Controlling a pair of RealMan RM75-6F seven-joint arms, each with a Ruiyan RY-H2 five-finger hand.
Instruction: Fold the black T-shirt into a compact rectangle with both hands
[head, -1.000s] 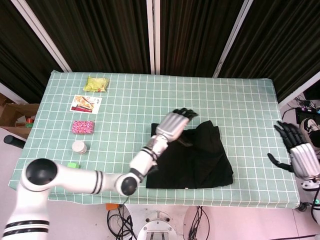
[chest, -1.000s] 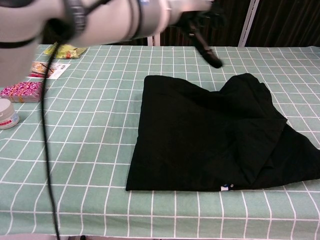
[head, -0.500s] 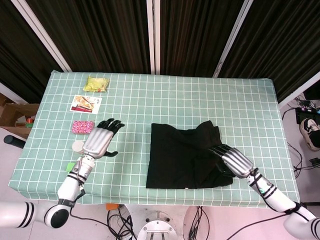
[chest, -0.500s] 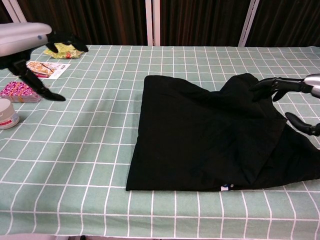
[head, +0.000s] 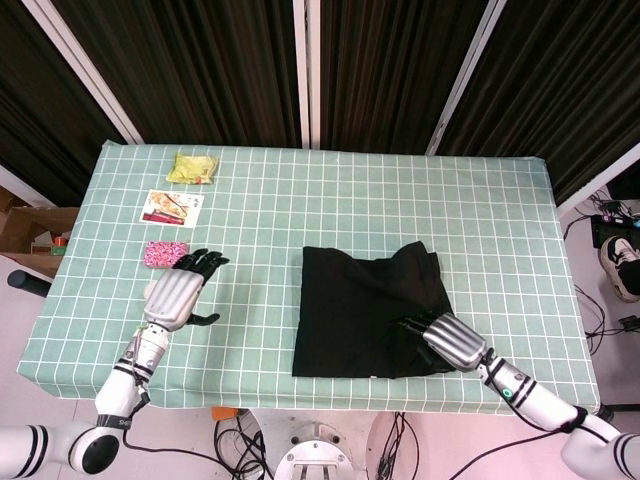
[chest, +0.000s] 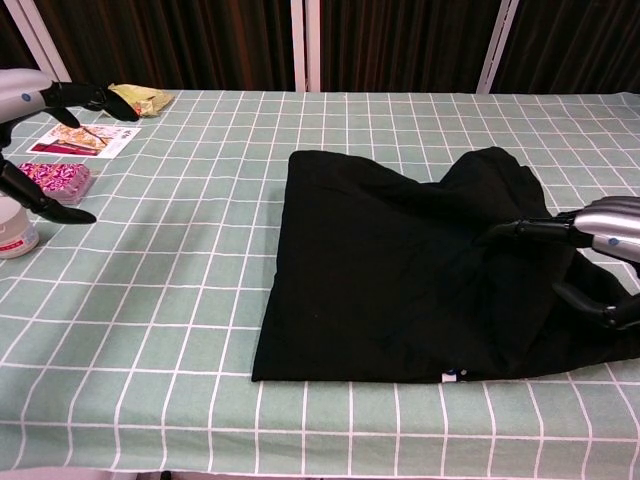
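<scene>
Black T-shirt (head: 375, 312) lay partly folded on the table (head: 480, 210), roughly a rectangle with a bunched peak at its far right corner and loose layers along the right edge. Right hand (head: 447, 340) sat over the shirt's near-right corner, fingers (chest: 530, 228) spread and reaching leftward across the fabric, thumb lower near the shirt's edge; held nothing, though I couldn't tell if the fingertips touched the cloth. Left hand (head: 176, 293) was well apart from the shirt, out to its left, fingers spread wide, holding nothing. Just beyond the left hand was a pink patterned packet (head: 165, 254), with a white round container (chest: 14, 227) close beside that hand. Farther off on that side lay a printed card (head: 172, 208) and a yellow-green bag (head: 192, 167).
</scene>
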